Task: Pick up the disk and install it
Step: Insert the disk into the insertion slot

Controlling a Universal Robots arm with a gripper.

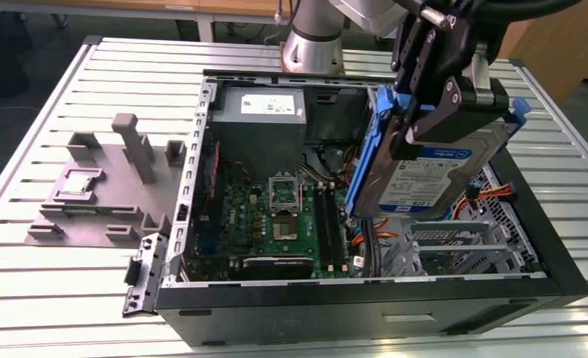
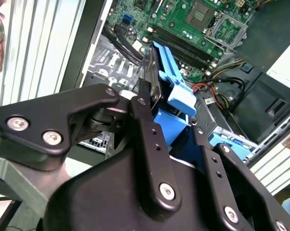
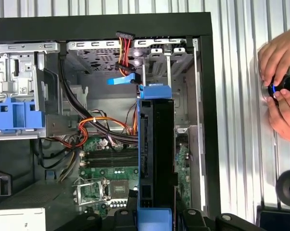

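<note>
Starting at the exterior view's left, a grey plastic fixture (image 1: 105,186) with upright posts sits on the slatted metal tabletop (image 1: 35,298), at about nine o'clock from the open computer case (image 1: 373,309). The case lies on its side with the cover off. At its eleven o'clock corner is the grey power-supply box (image 1: 261,108) with a white sticker. Toward six o'clock from that box, the green motherboard (image 1: 273,220) lies flat on the case floor.

Further across, at around two o'clock in the case, the disk (image 1: 428,175) hangs in the air. It is steeply tilted, with its white-and-blue label facing the camera and its blue carrier running along the edges. The end effector (image 1: 441,112) holds it, black fingers closed on the disk's upper part. In the second wrist view the fingers (image 2: 144,110) sit to either side of the disk. In the first wrist view the disk (image 3: 157,154) shows edge-on above the motherboard.

At four o'clock in the case stands the metal drive cage (image 1: 463,250), with orange cables (image 1: 478,192) just beside the disk's lower edge. In the first wrist view a person's hands (image 3: 279,82) grip a small black knob (image 3: 289,85) over the tabletop, beside the case wall.
</note>
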